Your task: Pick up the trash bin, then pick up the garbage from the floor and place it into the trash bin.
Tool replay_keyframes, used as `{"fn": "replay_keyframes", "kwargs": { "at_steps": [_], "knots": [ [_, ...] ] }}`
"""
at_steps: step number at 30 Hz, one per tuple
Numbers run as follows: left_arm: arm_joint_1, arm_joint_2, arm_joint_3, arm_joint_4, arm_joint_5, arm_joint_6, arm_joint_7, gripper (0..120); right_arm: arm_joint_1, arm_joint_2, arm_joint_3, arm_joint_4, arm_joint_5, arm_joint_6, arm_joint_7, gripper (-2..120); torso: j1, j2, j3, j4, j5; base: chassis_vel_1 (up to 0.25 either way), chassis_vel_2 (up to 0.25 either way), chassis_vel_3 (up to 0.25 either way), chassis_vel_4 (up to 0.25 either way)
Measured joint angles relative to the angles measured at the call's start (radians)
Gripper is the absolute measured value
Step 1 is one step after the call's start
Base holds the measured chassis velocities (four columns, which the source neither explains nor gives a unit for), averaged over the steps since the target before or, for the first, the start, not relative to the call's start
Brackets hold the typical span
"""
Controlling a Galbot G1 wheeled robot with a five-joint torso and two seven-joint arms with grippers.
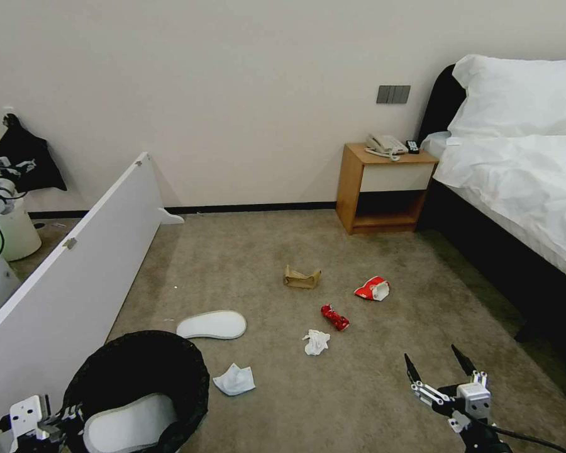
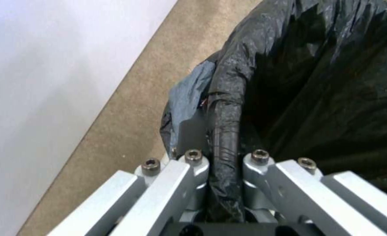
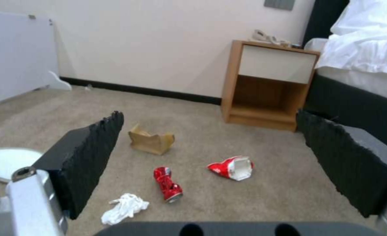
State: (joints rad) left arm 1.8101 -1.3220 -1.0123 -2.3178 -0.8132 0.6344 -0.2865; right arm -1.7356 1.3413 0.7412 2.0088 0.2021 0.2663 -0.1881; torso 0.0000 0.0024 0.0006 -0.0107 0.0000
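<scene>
While gripping the rim of the round black-bagged trash bin (image 1: 141, 384) at lower left with the left end effector (image 2: 223, 164), right end effector (image 1: 440, 368) spread wide, to be lowered next, probably, onto the crumpled white tissue (image 1: 316, 341).

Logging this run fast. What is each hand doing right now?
Left hand: shut on the rim of the trash bin, holding it.
Right hand: open, empty, above the carpet near the tissue.

Black-lined trash bin (image 1: 141, 377) with one slipper (image 1: 129, 428) inside.
Slipper (image 1: 212, 324), tissues (image 1: 316, 341), can (image 1: 335, 316), cup (image 1: 373, 289) and cardboard (image 1: 301, 277) are scattered on carpet.
</scene>
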Motion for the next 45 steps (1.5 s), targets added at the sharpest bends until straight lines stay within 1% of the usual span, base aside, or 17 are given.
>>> {"fn": "replay_keyframes", "kwargs": {
  "at_steps": [4, 11, 13, 14, 15, 17, 22, 23, 25, 27, 28, 29, 31, 34, 38, 45],
  "knots": [
    [-0.008, 0.004, 0.0, 0.007, -0.013, 0.013, -0.001, 4, 0.004, 0.0, -0.004, -0.007, 0.001, 0.0, 0.0, 100, 0.0, 0.0, 0.0, 0.0, -0.0001, 0.0, 0.0, 0.0, 0.0],
    [-0.018, 0.012, -0.004, 0.016, -0.014, 0.007, 0.007, 4, 0.007, -0.001, -0.011, -0.015, 0.004, -0.002, -0.002, 100, 0.0, 0.0, 0.0, 0.0, -0.0001, 0.0, 0.0, 0.0, 0.0],
    [-0.02, 0.014, -0.003, 0.022, -0.003, -0.009, 0.025, 4, 0.008, -0.001, -0.014, -0.018, 0.005, -0.002, -0.004, 100, 0.0, 0.0, 0.0, 0.0, 0.0, 0.0, 0.0, 0.0, 0.0],
    [-0.02, 0.017, -0.002, 0.027, 0.014, -0.026, 0.045, 4, 0.009, -0.002, -0.016, -0.019, 0.007, -0.002, -0.005, 100, 0.0, 0.0, 0.0, -0.0001, 0.0, 0.0, 0.0, 0.0, 0.0],
    [-0.02, 0.017, -0.002, 0.027, 0.014, -0.026, 0.045, 4, 0.009, -0.002, -0.016, -0.019, 0.007, -0.002, -0.005, 100, 0.0, 0.0, 0.0, -0.0001, 0.0, 0.0, 0.0, 0.0, 0.0],
    [-0.016, 0.022, 0.001, 0.037, 0.025, -0.055, 0.078, 4, 0.009, -0.003, -0.018, -0.022, 0.01, -0.003, -0.008, 100, 0.0, 0.0, 0.0, 0.0, -0.0001, 0.0, 0.0, 0.0, 0.0],
    [-0.007, 0.024, -0.004, 0.037, 0.023, -0.063, 0.091, 4, 0.01, -0.002, -0.02, -0.024, 0.011, -0.003, -0.013, 100, 0.0, 0.0, 0.0, 0.0, 0.0, 0.0, 0.0, 0.0, 0.0],
    [-0.007, 0.024, -0.004, 0.037, 0.023, -0.063, 0.091, 4, 0.01, -0.002, -0.02, -0.024, 0.011, -0.003, -0.013, 100, 0.0, 0.0, 0.0, 0.0, 0.0, 0.0, 0.0, 0.0, 0.0],
    [-0.002, 0.021, 0.0, 0.037, 0.041, -0.081, 0.082, 4, 0.007, 0.0, -0.024, -0.024, 0.01, -0.003, -0.015, 100, 0.0, 0.0, 0.0, 0.0, 0.0, 0.0, 0.0, 0.0, 0.0],
    [-0.002, 0.021, 0.0, 0.037, 0.042, -0.082, 0.082, 4, 0.007, 0.0, -0.024, -0.025, 0.01, -0.003, -0.015, 100, 0.0, 0.0, 0.0, 0.0, 0.0, 0.0, 0.0, 0.0, 0.0],
    [0.008, 0.018, 0.004, 0.036, 0.055, -0.102, 0.078, 4, 0.005, 0.003, -0.026, -0.025, 0.009, -0.003, -0.017, 100, 0.0, 0.0, 0.0, -0.0001, 0.0, 0.0, 0.0, 0.0, 0.0],
    [0.008, 0.018, 0.004, 0.036, 0.055, -0.102, 0.078, 4, 0.005, 0.003, -0.026, -0.025, 0.009, -0.003, -0.017, 100, 0.0, 0.0, 0.0, -0.0001, 0.0, 0.0, 0.0, 0.0, 0.0],
    [0.03, 0.012, 0.011, 0.027, 0.076, -0.117, 0.072, 4, 0.002, 0.006, -0.028, -0.024, 0.007, -0.003, -0.019, 100, 0.0, 0.0, 0.0, 0.0001, 0.0, 0.0, 0.0, 0.0, 0.0],
    [0.038, 0.008, 0.02, 0.023, 0.084, -0.119, 0.057, 4, 0.001, 0.009, -0.029, -0.023, 0.005, -0.004, -0.02, 100, 0.0, 0.0, 0.0, 0.0, 0.0001, 0.0, 0.0, 0.0, 0.0],
    [0.049, 0.003, 0.035, 0.013, 0.086, -0.119, 0.053, 4, 0.0, 0.013, -0.024, -0.028, -0.002, -0.004, -0.029, 100, 0.0, 0.0, 0.0, 0.0, 0.0, 0.0, 0.0, 0.0, 0.0],
    [0.051, 0.002, 0.04, 0.01, 0.093, -0.123, 0.049, 4, -0.003, 0.017, -0.016, -0.036, -0.006, -0.004, -0.04, 100, 0.0, 0.0, 0.0, -0.0001, 0.0, 0.0, 0.0, 0.0, 0.0]
  ]
}}
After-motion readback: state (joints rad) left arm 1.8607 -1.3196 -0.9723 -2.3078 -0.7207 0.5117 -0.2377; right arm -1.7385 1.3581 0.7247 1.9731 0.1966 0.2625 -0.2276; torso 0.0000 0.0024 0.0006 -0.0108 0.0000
